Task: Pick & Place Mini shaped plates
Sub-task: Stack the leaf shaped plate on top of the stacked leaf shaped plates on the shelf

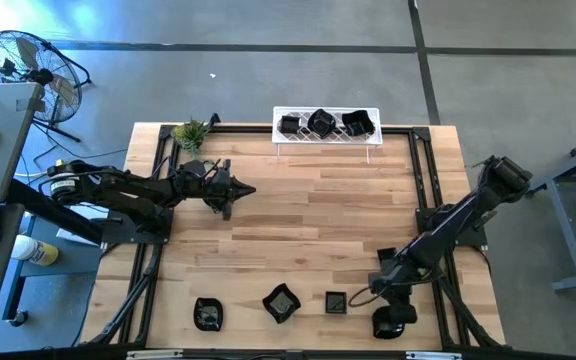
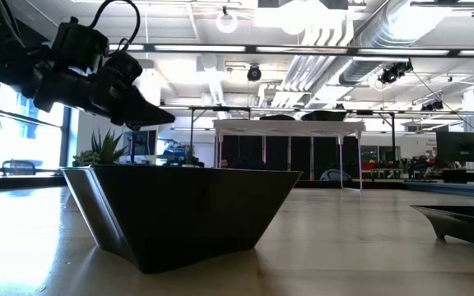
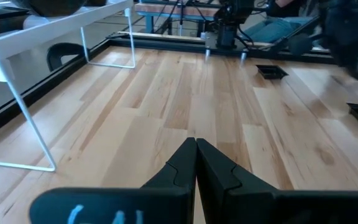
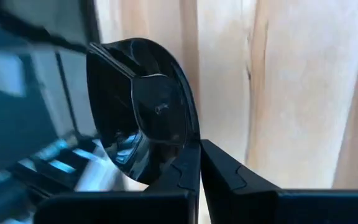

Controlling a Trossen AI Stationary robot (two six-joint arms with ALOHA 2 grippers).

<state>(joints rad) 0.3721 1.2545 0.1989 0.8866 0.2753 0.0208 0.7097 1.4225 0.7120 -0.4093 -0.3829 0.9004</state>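
Because the little black plate [image 4: 145, 112] by the table's near edge looks shiny, hard, light and easy to chip, the right gripper [image 4: 199, 163], pinched shut on its thin rim, should hold on gently.

I see the worktop [image 1: 308, 220] centre open for passage; the white wire rack [image 1: 326, 137] blocks the far edge, black plates [image 1: 281, 303] the near edge.

Three glossy black mini plates [image 1: 326, 123] are sitting on the rack; four, seemingly, are lying along the near edge [image 1: 281, 303].
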